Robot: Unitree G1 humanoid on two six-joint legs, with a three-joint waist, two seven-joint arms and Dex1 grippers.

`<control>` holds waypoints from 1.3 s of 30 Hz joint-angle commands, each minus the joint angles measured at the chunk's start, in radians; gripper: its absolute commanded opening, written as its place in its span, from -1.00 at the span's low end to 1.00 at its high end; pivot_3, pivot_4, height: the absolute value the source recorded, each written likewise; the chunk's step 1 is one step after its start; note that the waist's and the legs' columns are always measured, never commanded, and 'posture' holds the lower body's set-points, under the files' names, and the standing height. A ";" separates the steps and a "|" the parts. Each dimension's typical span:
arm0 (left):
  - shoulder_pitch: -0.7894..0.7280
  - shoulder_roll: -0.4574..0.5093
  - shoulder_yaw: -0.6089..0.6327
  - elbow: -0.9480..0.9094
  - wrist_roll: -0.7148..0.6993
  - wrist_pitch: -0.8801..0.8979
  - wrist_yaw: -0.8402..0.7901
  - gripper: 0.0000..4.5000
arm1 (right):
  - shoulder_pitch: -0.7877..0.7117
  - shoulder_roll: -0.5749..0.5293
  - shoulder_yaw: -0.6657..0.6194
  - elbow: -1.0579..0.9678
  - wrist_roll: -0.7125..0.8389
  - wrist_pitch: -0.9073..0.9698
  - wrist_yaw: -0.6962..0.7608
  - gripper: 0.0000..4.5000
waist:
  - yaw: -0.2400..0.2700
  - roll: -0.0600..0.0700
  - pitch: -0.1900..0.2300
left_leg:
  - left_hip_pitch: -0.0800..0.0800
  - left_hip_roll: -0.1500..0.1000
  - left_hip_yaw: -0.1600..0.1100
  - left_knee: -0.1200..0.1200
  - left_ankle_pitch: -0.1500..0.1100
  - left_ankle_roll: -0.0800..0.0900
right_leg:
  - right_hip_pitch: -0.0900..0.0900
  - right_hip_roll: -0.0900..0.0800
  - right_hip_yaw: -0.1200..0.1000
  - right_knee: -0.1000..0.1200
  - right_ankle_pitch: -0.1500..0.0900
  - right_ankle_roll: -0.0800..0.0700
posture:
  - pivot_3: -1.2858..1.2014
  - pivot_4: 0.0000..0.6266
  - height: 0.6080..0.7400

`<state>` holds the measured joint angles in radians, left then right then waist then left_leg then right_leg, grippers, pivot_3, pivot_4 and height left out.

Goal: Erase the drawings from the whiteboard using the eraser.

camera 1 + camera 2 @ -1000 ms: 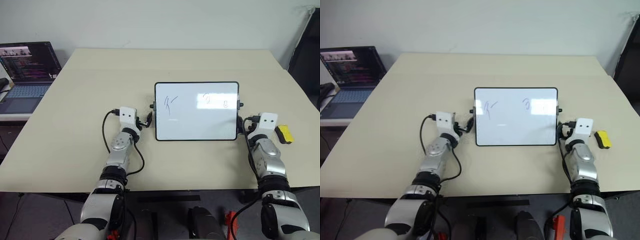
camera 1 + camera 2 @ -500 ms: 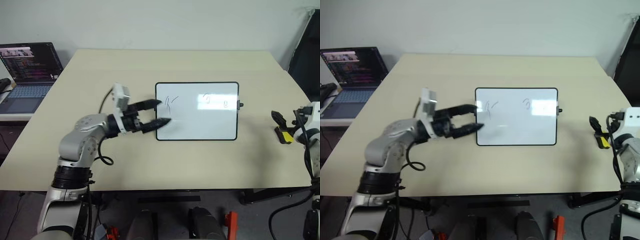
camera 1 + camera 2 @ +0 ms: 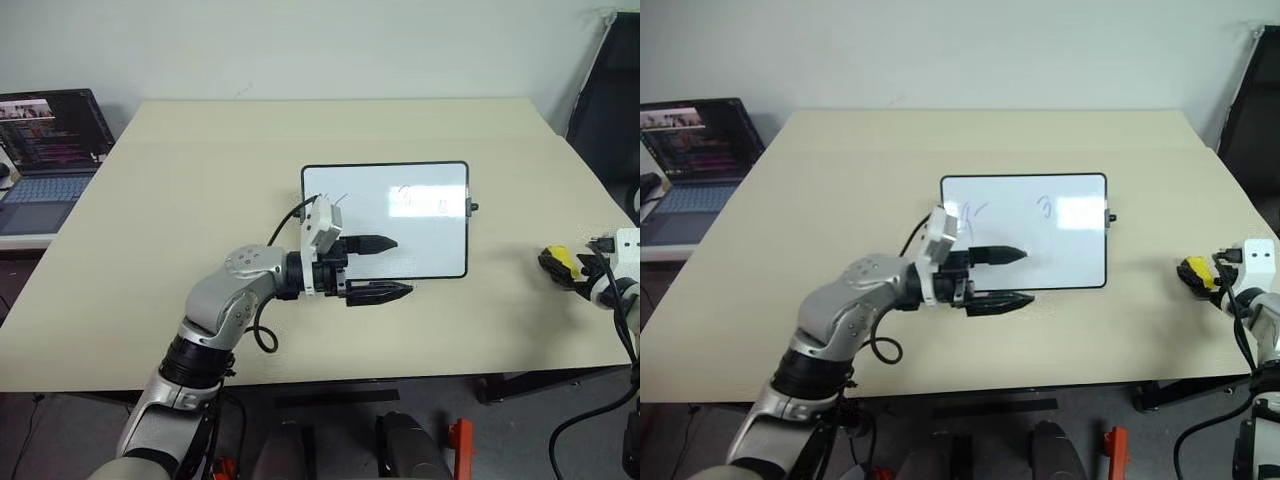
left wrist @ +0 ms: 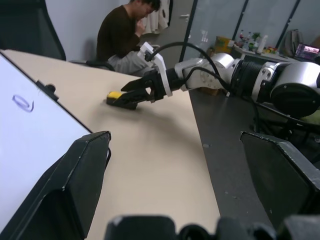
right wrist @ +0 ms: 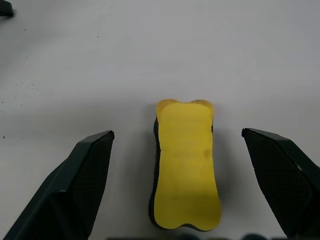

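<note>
From the head views, the board (image 3: 385, 220) lies mid-table with its marks (image 3: 418, 199) not yet wiped: a squiggle near its left edge and two small loops toward the right. Nothing is erased so far, and the eraser (image 3: 556, 262) sits on the table (image 3: 180, 200) well to the right of the board, not yet lifted. The left gripper (image 3: 385, 268) hangs level over the board's near left corner, fingers spread, holding nothing. The right gripper (image 3: 1193, 272) is at the eraser.

In the left wrist view, the left fingers stand wide apart, with the board edge and one loop beside them; across the table the right gripper (image 4: 131, 96) straddles the yellow block (image 4: 116, 95).

In the right wrist view, the eraser (image 5: 185, 165) lies between the fully spread right fingers (image 5: 85, 170), touching neither. Grasping, carrying and wiping all remain to be done.
</note>
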<state>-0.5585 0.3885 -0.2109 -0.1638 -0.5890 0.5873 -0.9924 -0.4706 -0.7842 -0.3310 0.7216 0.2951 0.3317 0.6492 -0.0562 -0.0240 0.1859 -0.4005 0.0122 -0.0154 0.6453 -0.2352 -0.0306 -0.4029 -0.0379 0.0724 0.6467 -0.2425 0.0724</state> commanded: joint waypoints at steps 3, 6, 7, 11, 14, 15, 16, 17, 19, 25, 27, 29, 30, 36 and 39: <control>-0.018 -0.012 0.006 -0.036 0.006 -0.013 0.003 1.00 | -0.021 -0.011 -0.014 0.029 -0.002 -0.032 0.008 0.92 | 0.001 0.000 0.000 | 0.000 0.000 0.000 0.000 0.000 0.000 | 0.000 0.000 0.000 0.000 0.000 0.000 | 0.03 -0.52 1.00; -0.015 -0.015 0.008 -0.035 0.013 -0.015 0.009 1.00 | -0.016 -0.007 -0.019 0.035 0.002 -0.036 0.003 0.59 | 0.000 0.000 0.000 | 0.000 0.000 0.000 0.000 0.000 0.000 | 0.000 0.000 0.000 0.000 0.000 0.000 | 0.03 -0.52 1.00; -0.013 -0.015 0.009 -0.035 0.014 -0.015 0.009 1.00 | -0.015 -0.004 -0.019 0.035 0.003 -0.037 0.002 0.44 | 0.000 0.000 0.000 | 0.000 0.000 0.000 0.000 0.000 0.000 | 0.000 0.000 0.000 0.000 0.000 0.000 | 0.03 -0.52 1.00; -0.007 -0.019 0.011 -0.041 0.017 -0.010 0.015 1.00 | -0.002 0.012 -0.028 0.029 0.009 -0.044 -0.013 -0.17 | 0.000 0.000 0.000 | 0.000 0.000 0.000 0.000 0.000 0.000 | 0.000 0.000 0.000 0.000 0.000 0.000 | 0.03 -0.52 1.00; -0.004 -0.020 0.012 -0.043 0.015 -0.005 0.021 1.00 | 0.008 0.026 -0.040 0.013 0.018 -0.051 -0.027 -0.55 | 0.000 0.000 0.000 | 0.000 0.000 0.000 0.000 0.000 0.000 | 0.000 0.000 0.000 0.000 0.000 0.000 | 0.03 -0.52 1.00; -0.003 -0.019 0.014 -0.044 0.014 -0.003 0.024 1.00 | 0.015 0.031 -0.049 -0.004 0.027 -0.049 -0.032 -0.55 | 0.000 0.000 0.000 | 0.000 0.000 0.000 0.000 0.000 0.000 | 0.000 0.000 0.000 0.000 0.000 0.000 | 0.03 -0.52 1.00; -0.002 -0.017 0.014 -0.044 0.015 -0.002 0.026 1.00 | 0.023 0.035 -0.057 -0.026 0.035 -0.046 -0.034 -0.55 | 0.000 0.000 0.000 | 0.000 0.000 0.000 0.000 0.000 0.000 | 0.000 0.000 0.000 0.000 0.000 0.000 | 0.03 -0.52 1.00; -0.002 -0.013 0.015 -0.042 0.019 -0.003 0.028 1.00 | 0.036 0.035 -0.064 -0.077 0.046 -0.033 -0.030 -0.55 | 0.000 0.000 0.000 | 0.000 0.000 0.000 0.000 0.000 0.000 | 0.000 0.000 0.000 0.000 0.000 0.000 | 0.03 -0.52 1.00; -0.003 0.004 0.032 -0.031 0.028 -0.009 0.030 1.00 | 0.058 0.026 -0.094 -0.248 0.098 0.023 -0.021 -0.55 | 0.000 0.001 0.000 | 0.000 0.000 0.000 0.000 0.000 0.000 | 0.000 0.000 0.000 0.000 0.000 0.000 | 0.03 -0.52 1.00; 0.022 0.110 0.141 0.056 0.065 -0.068 0.026 1.00 | -0.065 0.013 -0.078 -0.828 0.331 0.282 -0.054 -0.55 | -0.016 0.007 0.000 | 0.001 0.001 -0.001 0.000 0.000 0.000 | -0.002 0.002 0.001 0.003 0.000 0.000 | 0.03 -0.52 1.00; 0.054 0.146 0.186 0.077 0.079 -0.115 0.019 1.00 | -0.143 0.067 0.024 -0.910 0.316 0.268 -0.057 -0.55 | -0.017 0.006 0.000 | 0.001 0.001 -0.003 0.000 0.000 0.000 | -0.001 0.003 0.000 0.003 0.000 0.000 | 0.03 -0.52 1.00; 0.087 0.157 0.259 0.070 0.042 -0.133 0.021 1.00 | -0.224 0.174 0.091 -0.919 0.305 0.233 -0.097 -0.55 | -0.019 0.002 -0.003 | 0.001 0.003 -0.004 0.000 0.000 0.000 | -0.001 0.004 -0.001 0.002 -0.001 0.000 | 0.03 -0.52 1.00; 0.107 0.166 0.298 0.061 0.020 -0.139 0.020 1.00 | -0.256 0.224 0.138 -0.908 0.268 0.206 -0.118 -0.55 | -0.019 0.000 -0.002 | 0.000 0.003 -0.005 0.000 0.000 0.000 | -0.001 0.004 -0.002 0.002 -0.001 -0.002 | 0.03 -0.52 1.00; 0.191 0.215 0.416 0.035 0.033 -0.200 0.048 1.00 | -0.365 0.371 0.450 -0.714 -0.035 -0.026 -0.085 -0.55 | 0.008 0.000 -0.002 | -0.003 0.002 -0.004 0.000 0.000 0.000 | -0.004 0.001 -0.003 0.001 0.000 -0.003 | 0.03 -0.52 1.00; 0.222 0.209 0.443 -0.001 0.030 -0.214 0.082 1.00 | -0.401 0.429 0.549 -0.567 -0.138 -0.158 -0.055 -0.55 | 0.017 0.000 -0.002 | -0.004 0.002 -0.004 0.000 0.000 0.000 | -0.004 -0.001 -0.005 -0.001 0.000 -0.003 | 0.03 -0.52 1.00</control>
<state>-0.3407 0.5959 0.2087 -0.1013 -0.5487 0.4013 -0.9236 -0.8482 -0.3644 0.1993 0.1217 0.2038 0.2530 0.5791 -0.0389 -0.0241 0.1837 -0.4057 0.0139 -0.0201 0.6450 -0.2354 -0.0310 -0.4072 -0.0385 0.0662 0.6461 -0.2426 0.0697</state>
